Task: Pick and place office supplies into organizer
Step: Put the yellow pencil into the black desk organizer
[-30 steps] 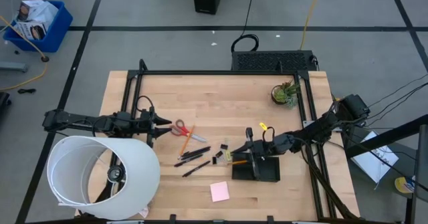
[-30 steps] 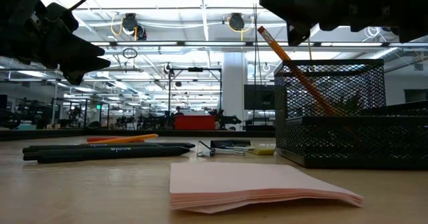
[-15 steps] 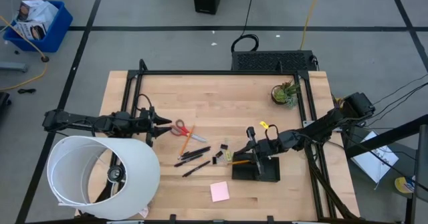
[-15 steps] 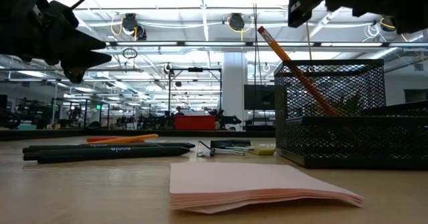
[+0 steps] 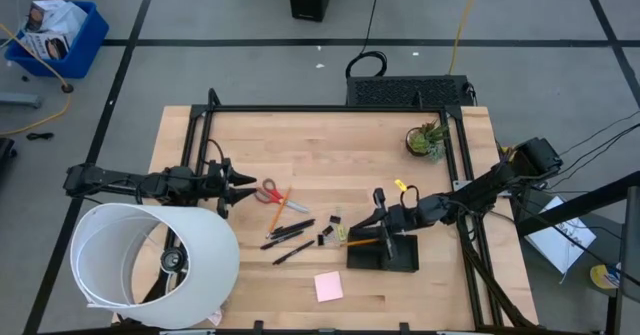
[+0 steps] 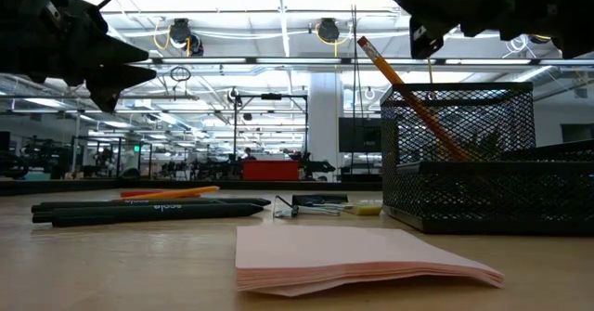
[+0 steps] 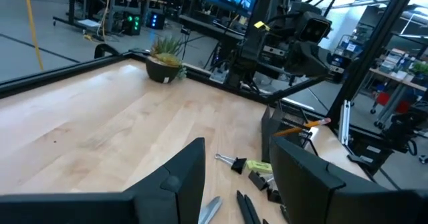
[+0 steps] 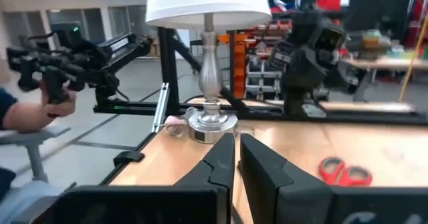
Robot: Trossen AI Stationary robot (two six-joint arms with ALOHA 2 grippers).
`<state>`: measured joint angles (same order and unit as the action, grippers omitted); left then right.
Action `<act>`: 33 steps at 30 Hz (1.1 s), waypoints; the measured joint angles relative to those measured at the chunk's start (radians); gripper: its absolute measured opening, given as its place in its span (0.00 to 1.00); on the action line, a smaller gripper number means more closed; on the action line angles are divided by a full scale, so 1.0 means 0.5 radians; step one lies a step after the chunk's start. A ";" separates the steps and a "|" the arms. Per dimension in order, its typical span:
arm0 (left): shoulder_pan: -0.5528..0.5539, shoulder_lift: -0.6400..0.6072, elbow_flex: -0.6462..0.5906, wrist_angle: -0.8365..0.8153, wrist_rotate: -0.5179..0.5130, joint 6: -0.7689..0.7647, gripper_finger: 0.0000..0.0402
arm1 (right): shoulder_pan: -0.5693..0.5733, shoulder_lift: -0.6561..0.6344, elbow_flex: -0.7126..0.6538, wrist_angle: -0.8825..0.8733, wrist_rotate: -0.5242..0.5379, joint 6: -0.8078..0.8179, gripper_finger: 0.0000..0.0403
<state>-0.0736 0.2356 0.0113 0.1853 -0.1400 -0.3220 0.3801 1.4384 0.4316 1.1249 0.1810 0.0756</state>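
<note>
At 3 o'clock of left gripper (image 5: 243, 185), jaws parted and empty, lay scissors (image 5: 272, 193), long axis pointing 4 o'clock; right gripper (image 5: 378, 203) closed, farther.

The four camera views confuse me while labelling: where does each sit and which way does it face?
High: overhead, looking down; both arms, organizer.
Low: tabletop level, facing the room; pink pad, both claws above.
Left wrist: on the left arm, facing the plant; left claw open.
Right wrist: on the right arm, facing the lamp; right claw shut.
High and low share the pencil.
</note>
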 joint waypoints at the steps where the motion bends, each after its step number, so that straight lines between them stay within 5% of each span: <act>1: 0.000 0.000 0.000 0.000 0.000 0.008 0.42 | 0.000 0.000 0.000 -0.019 -0.001 0.036 0.04; 8: 0.000 0.000 0.000 -0.001 0.001 0.011 0.42 | 0.002 0.000 0.000 -0.047 0.009 0.014 0.04; 16: 0.000 0.000 0.000 -0.001 0.002 0.010 0.42 | 0.002 0.000 -0.001 -0.165 0.263 0.031 0.04; 33: 0.000 0.000 0.000 -0.002 0.003 0.006 0.42 | -0.002 0.000 -0.001 -0.160 0.264 -0.085 0.04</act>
<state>-0.0734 0.2356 0.0113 0.1844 -0.1387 -0.3191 0.3794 1.4384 0.4310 1.0448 0.3130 0.0330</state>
